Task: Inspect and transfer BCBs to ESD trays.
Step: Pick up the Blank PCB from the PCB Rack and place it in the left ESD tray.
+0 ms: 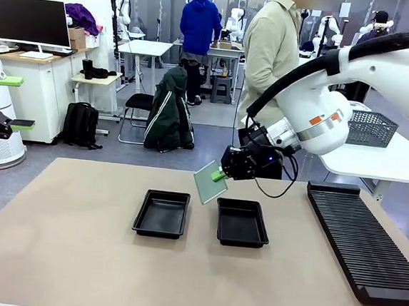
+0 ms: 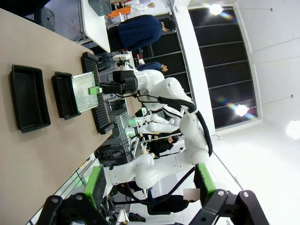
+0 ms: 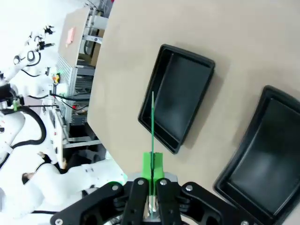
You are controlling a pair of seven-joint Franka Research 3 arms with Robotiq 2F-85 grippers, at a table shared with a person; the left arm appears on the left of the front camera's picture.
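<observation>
So you've got the board (image 1: 209,183) pinched by one edge in your right gripper (image 1: 220,174), jaws closed tight on it. In the right wrist view you can see the board edge-on (image 3: 153,117) running straight out from between the green pads (image 3: 157,161). It hangs in the air, tilted, above the gap between the 2 black trays, touching neither one. Both the left tray (image 1: 162,214) and the right tray (image 1: 242,223) look empty, so I'd say you're on board 1, somewhere between the look-it-over part and the drop-off. Your left gripper (image 2: 149,185) is parked well off to the side with its jaws wide and nothing in them, and its camera has a clean look at the board's face (image 2: 85,91), which is handy for the inspection. Next you'll need to pick a tray, roll the wrist so the board goes flat, line it up inside the rim since it's only a bit smaller than the floor, lower it, then let go. The person (image 1: 271,51) stands at the far side behind your arm, and the ribbed rack (image 1: 361,242) sits well right on the table (image 1: 73,256).
</observation>
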